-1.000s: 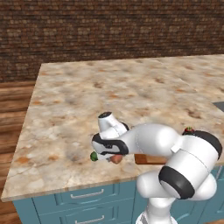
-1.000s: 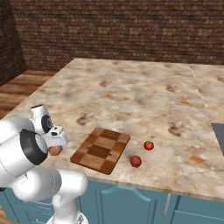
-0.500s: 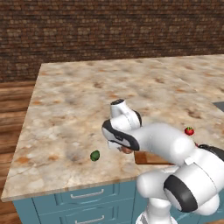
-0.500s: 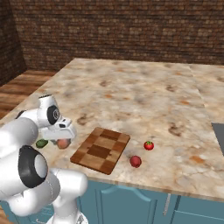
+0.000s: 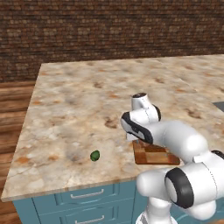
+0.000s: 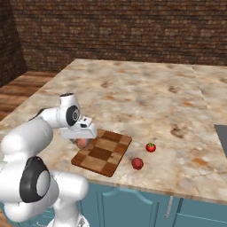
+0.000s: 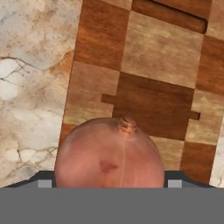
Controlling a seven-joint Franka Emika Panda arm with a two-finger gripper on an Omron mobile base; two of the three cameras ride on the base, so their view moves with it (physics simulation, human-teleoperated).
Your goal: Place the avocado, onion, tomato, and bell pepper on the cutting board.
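Presently the counter (image 6: 133,97) carries the cutting board (image 6: 104,153) at its front edge. Gripper (image 6: 82,141) hangs over the board's near end, clamped around the onion (image 7: 109,155), evidently for release. Avocado (image 5: 95,155) lies well apart, uncollected.

Two rear base views flanking the counter (image 5: 87,100); close hand view downward.

Onion (image 6: 82,142) above cutting board (image 6: 104,153) left end; avocado (image 5: 95,155) well apart.
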